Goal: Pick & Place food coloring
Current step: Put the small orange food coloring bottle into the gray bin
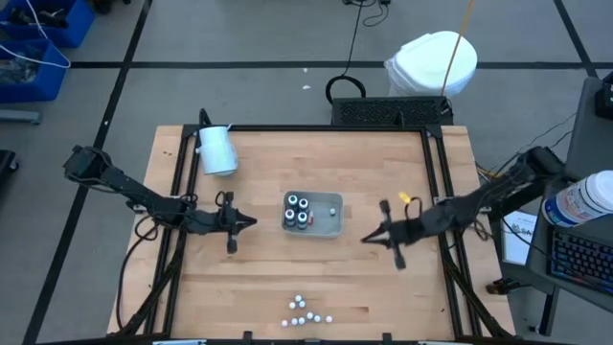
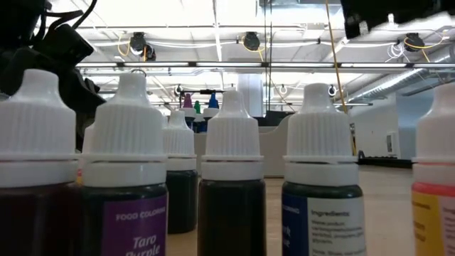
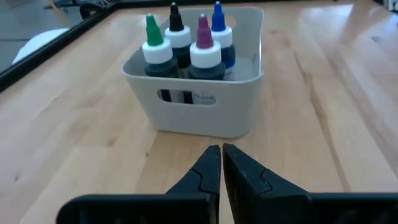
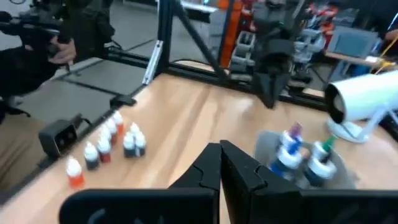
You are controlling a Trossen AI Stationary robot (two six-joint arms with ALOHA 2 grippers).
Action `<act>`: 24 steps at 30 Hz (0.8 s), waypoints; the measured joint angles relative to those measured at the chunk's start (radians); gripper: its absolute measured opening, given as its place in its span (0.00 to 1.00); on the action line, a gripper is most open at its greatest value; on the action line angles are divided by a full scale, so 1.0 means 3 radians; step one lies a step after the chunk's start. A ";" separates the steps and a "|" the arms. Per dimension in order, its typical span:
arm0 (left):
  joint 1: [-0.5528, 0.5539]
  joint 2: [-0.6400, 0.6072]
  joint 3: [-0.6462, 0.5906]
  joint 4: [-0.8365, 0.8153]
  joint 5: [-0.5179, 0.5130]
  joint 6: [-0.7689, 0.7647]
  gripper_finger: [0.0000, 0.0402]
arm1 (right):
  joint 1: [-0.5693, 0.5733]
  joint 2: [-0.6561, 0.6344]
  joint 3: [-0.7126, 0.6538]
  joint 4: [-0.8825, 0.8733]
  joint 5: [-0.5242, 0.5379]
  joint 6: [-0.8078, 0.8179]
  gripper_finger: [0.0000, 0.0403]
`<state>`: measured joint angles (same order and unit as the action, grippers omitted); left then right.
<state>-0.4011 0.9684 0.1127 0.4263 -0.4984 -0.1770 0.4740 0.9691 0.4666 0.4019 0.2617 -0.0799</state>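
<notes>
You are looking at a wooden table with a white cylinder lying near its far left corner. Your grey tray is sitting at the centre, holding four bottles upright. Left gripper is hovering just left of the tray, fingers together; right gripper is hovering to its right, also closed. More bottles are standing clustered at the near edge.

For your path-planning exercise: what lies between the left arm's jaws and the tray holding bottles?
Only bare wooden tabletop. The left wrist view shows the left gripper, jaws shut, facing the tray with nothing between.
</notes>
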 joint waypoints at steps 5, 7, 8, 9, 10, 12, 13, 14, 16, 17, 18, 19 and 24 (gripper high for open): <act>0.0000 0.0000 0.0000 0.0008 0.0001 -0.0006 0.05 | 0.0404 0.0890 0.0908 -0.0783 0.0470 0.0062 0.00; 0.0001 0.0000 0.0000 0.0007 0.0020 -0.0006 0.04 | 0.0546 0.1222 0.1296 -0.0985 0.0603 0.0106 0.00; 0.0001 0.0000 0.0000 0.0005 0.0027 -0.0007 0.04 | 0.0600 0.1372 0.1484 -0.1083 0.0617 0.0177 0.00; 0.0001 0.0000 0.0000 0.0004 0.0027 -0.0006 0.04 | 0.0645 0.1518 0.1652 -0.1194 0.0614 0.0267 0.00; 0.0001 0.0000 0.0000 -0.0002 0.0027 -0.0001 0.04 | 0.0682 0.1674 0.1808 -0.1287 0.0611 0.0372 0.00; 0.0001 0.0000 0.0000 -0.0020 0.0027 0.0090 0.04 | 0.0745 0.1953 0.2065 -0.1414 0.0591 0.0596 0.00; 0.0001 0.0000 0.0000 -0.0016 0.0025 0.0134 0.04 | 0.0773 0.2075 0.2171 -0.1469 0.0571 0.0690 0.00; 0.0001 0.0000 0.0000 -0.0014 0.0019 0.0176 0.05 | 0.0794 0.2190 0.2265 -0.1477 0.0529 0.0765 0.00; 0.0004 0.0000 0.0000 -0.0002 0.0002 0.0258 0.05 | 0.0834 0.2407 0.2415 -0.1440 0.0514 0.0891 0.01; 0.0005 0.0000 0.0000 0.0019 0.0003 0.0295 0.05 | 0.0850 0.2515 0.2494 -0.1436 0.0511 0.0937 0.03; 0.0005 0.0000 0.0000 0.0031 0.0001 0.0325 0.05 | 0.0862 0.2626 0.2580 -0.1441 0.0509 0.0982 0.05; 0.0005 0.0000 0.0000 0.0049 0.0000 0.0364 0.05 | 0.0874 0.2736 0.2661 -0.1431 0.0507 0.1008 0.08; 0.0005 -0.0001 0.0001 0.0172 0.0001 0.0626 0.05 | 0.0951 0.3100 0.2902 -0.1427 0.0505 0.1023 0.27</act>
<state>-0.3996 0.9680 0.1131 0.4778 -0.4980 0.0107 0.7594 1.8991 1.3371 -0.0261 0.4134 0.2272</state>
